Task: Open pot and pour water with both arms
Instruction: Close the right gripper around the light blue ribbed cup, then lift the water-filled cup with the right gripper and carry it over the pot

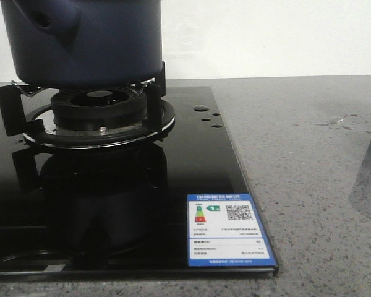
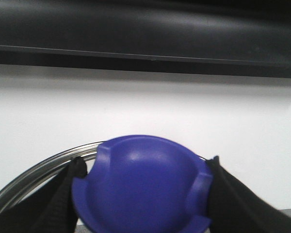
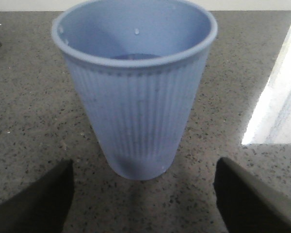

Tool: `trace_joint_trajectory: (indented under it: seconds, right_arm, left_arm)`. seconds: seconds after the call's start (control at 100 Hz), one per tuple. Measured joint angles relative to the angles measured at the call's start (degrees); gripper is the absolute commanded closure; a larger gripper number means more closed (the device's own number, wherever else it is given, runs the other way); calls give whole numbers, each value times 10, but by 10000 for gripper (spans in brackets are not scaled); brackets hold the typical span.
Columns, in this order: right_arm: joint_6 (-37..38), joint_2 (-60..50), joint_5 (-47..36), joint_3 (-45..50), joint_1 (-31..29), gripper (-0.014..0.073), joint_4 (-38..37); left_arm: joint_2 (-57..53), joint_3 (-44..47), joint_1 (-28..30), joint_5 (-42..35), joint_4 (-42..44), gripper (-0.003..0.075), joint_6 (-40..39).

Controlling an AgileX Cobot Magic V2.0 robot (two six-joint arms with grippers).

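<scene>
My left gripper (image 2: 143, 194) is clamped on the lid knob (image 2: 143, 187); the pot (image 1: 86, 40) sits on the burner (image 1: 99, 102). Right jaws are apart before the ribbed cup (image 3: 136, 92). Pouring remains.

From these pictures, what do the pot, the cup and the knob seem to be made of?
Pot: probably coated metal; matte navy, soft sheen.
Cup: likely plastic; pale blue, ribbed wall, dull surface.
Knob: seems to be moulded plastic; smooth purple-blue with faint gloss, held between the left gripper's fingers.
</scene>
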Motion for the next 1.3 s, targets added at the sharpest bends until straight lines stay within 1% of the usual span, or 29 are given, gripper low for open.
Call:
trace_joint_trajectory:
  seconds: [0.36, 0.8, 1.03, 1.08, 1.3]
  right_arm:
    - [5, 78, -21, -39, 0, 20, 0]
    - [6, 194, -41, -112, 0, 27, 0]
    - [6, 222, -53, -123, 0, 30, 0]
    - [6, 222, -57, -123, 0, 57, 0]
    - [6, 222, -62, -123, 0, 264, 0]
  left_arm:
    - [0, 0, 0, 0, 0, 381, 0]
    - [0, 0, 0, 0, 0, 381, 0]
    - [0, 0, 0, 0, 0, 381, 0]
    - [0, 0, 0, 0, 0, 381, 0]
    - [0, 0, 0, 0, 0, 381, 0]
